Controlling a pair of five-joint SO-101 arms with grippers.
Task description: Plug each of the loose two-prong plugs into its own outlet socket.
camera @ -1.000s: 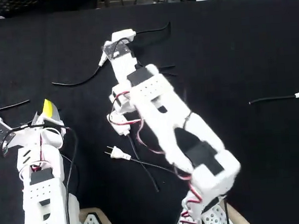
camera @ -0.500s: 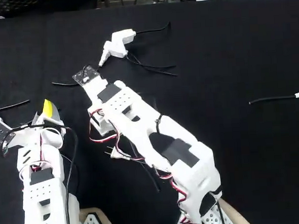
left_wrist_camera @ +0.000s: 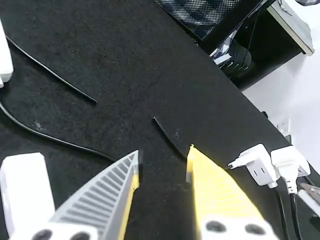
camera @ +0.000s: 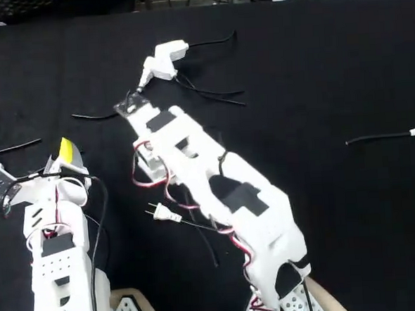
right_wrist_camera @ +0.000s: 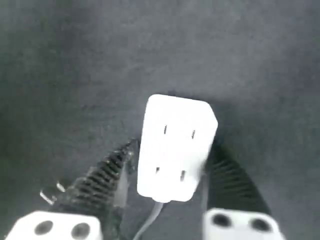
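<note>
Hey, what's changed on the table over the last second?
The right gripper came down to the near white outlet socket, swinging left, then edging back right. It now sits at the table around the socket, fingers open. Nothing was taken hold of or let go. The left gripper, the loose plug and the cords stayed put.

The table (camera: 329, 70) is covered in matt black cloth, slightly rough. The outlet block (right_wrist_camera: 176, 147) and the loose plug (camera: 167, 214) are smooth white plastic.
</note>
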